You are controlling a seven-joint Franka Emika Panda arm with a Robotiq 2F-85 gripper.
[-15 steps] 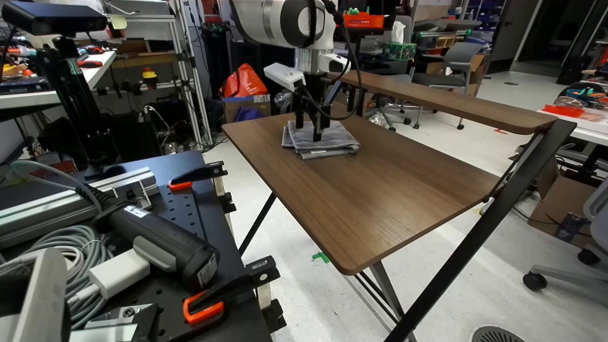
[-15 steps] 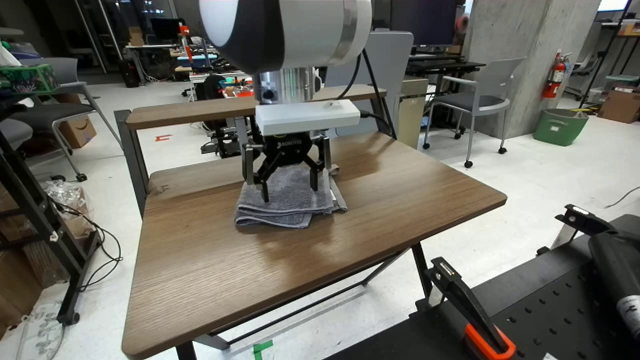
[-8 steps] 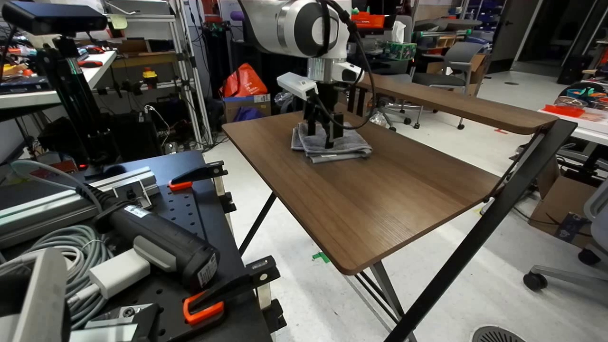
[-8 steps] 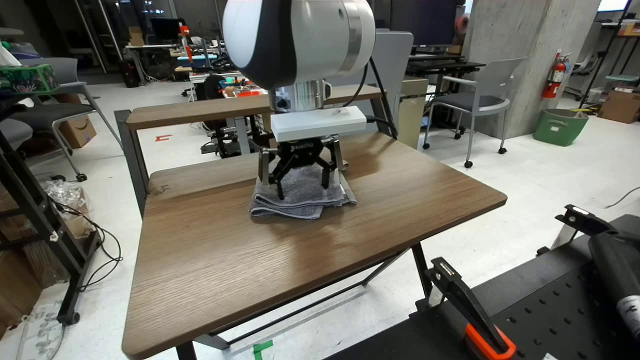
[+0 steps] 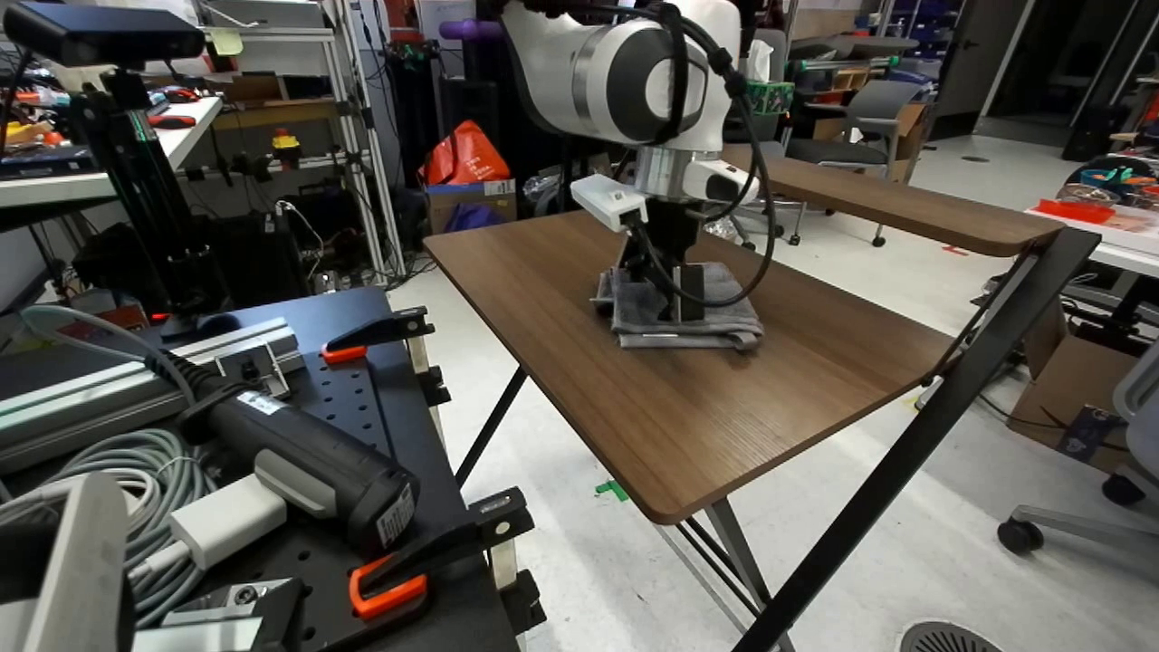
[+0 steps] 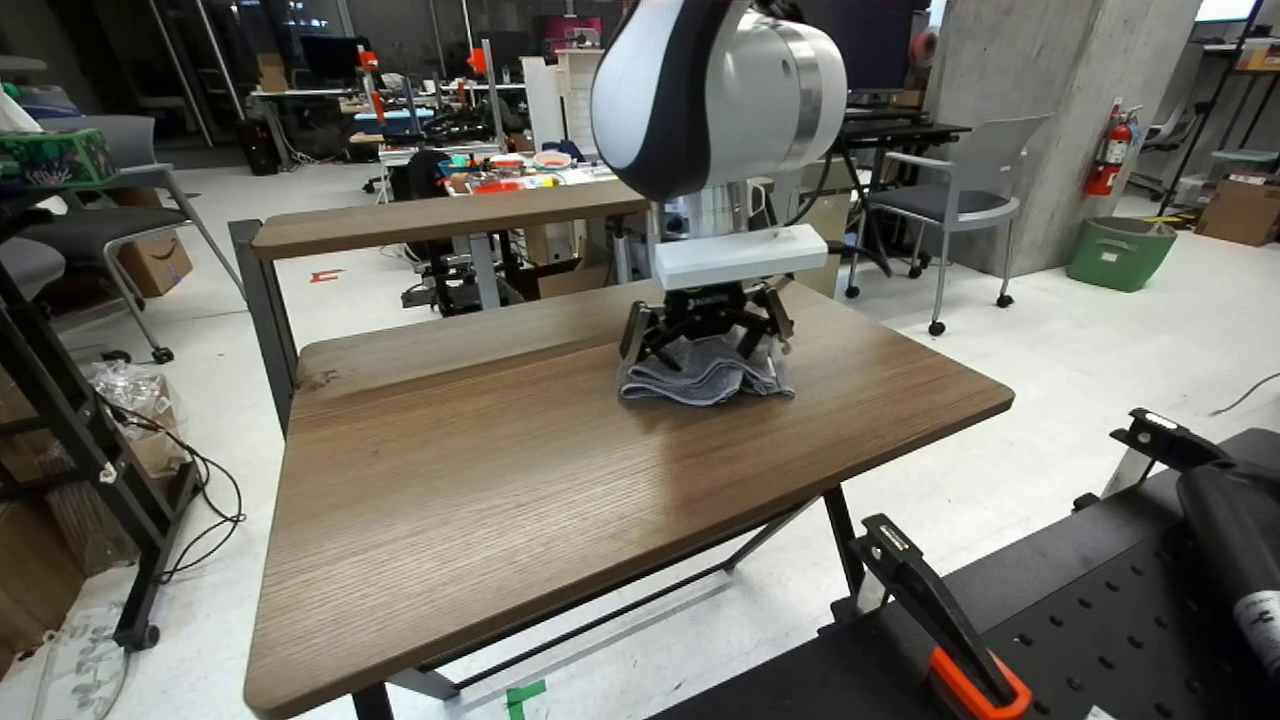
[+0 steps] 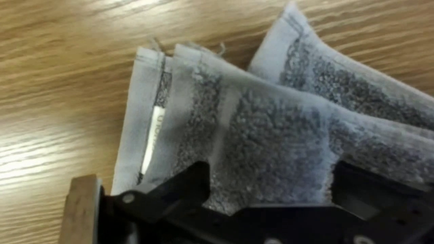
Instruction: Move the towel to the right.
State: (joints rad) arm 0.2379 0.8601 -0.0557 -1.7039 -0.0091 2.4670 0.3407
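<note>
The grey folded towel [image 6: 705, 375] lies on the wooden table, also visible in an exterior view [image 5: 724, 328]. Its front edge is wavy and bunched. In the wrist view the towel [image 7: 271, 135] shows light hems, stacked layers, a white label and one corner sticking out to the upper right. My gripper [image 6: 708, 355] is low over the towel, its tips pressed against it. In the wrist view the gripper's [image 7: 269, 173] two black fingers stand well apart, with towel filling the gap between them. The fingertip ends are partly hidden by towel folds.
The brown table [image 6: 450, 480] has a raised shelf [image 6: 440, 220] along one side. A black perforated bench [image 5: 344, 435] with a scanner-like tool [image 5: 308, 453] and clamps [image 6: 930, 610] stands beside it. The table's corner [image 6: 985, 392] lies beyond the towel.
My gripper and the towel have moved together across the table, rightward in both exterior views. The gripper is lower against the towel, and the towel looks more bunched and narrower.
</note>
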